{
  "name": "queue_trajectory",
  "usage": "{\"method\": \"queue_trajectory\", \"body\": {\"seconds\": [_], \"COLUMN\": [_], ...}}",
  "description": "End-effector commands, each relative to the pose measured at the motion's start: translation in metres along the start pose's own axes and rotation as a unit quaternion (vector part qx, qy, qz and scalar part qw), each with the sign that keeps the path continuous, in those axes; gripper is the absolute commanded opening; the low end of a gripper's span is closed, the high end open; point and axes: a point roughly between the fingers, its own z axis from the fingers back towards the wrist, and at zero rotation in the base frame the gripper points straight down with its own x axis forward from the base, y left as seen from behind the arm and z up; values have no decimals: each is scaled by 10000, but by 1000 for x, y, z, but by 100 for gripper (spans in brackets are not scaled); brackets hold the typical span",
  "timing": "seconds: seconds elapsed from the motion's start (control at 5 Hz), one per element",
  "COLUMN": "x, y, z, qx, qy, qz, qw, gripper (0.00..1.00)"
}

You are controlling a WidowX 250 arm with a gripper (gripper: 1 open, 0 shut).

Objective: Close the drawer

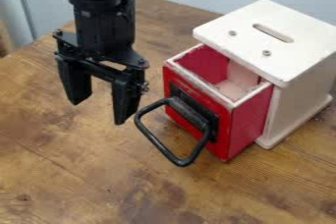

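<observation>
A: Quick one, where's the drawer?
B: Red drawer (pixel 239 100), pulled out of the pale wooden housing (pixel 273 46), right side of view. Housing sits toward the bench's (pixel 79 174) right edge as pictured.
A: Open how far?
B: Partly. Inside shows from above, light-coloured interior, red side walls. Rear end is still within the housing.
A: Front?
B: Red panel, black plate (pixel 194 112) on it, big black loop handle (pixel 168 151) sticking out toward the bench's near edge, lower left of the drawer.
A: Housing details?
B: Slot on top, plus two round screw heads. Top board pale, side pale too.
A: Pincer?
B: Black pincer (pixel 100 92), fingers pointing down, left of the drawer. Fingers apart, nothing between them.
A: Touching the handle?
B: Can't tell for sure; right-hand finger in view is close to the handle's upper end.
A: Bench surface?
B: Brown wood, visible grain, dark knots near the near-left corner.
</observation>
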Motion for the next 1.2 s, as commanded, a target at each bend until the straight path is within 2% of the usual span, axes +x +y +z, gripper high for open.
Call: {"method": "queue_trajectory", "body": {"seconds": [0.0, 0.2, 0.4, 0.6, 0.8, 1.0], "x": [-1, 2, 15, 36, 54, 69], "y": [-2, -17, -30, -40, -45, -47], "z": [-10, -25, -38, -47, -52, -56], "qx": [26, 13, -26, -32, -34, -40], "qy": [-783, -1249, -1135, -1097, -1075, -961], "qz": [-16, -318, -554, -696, -747, -798], "qw": [9969, 9917, 9920, 9915, 9914, 9922], "gripper": [100, 100, 100, 100, 100, 100]}}
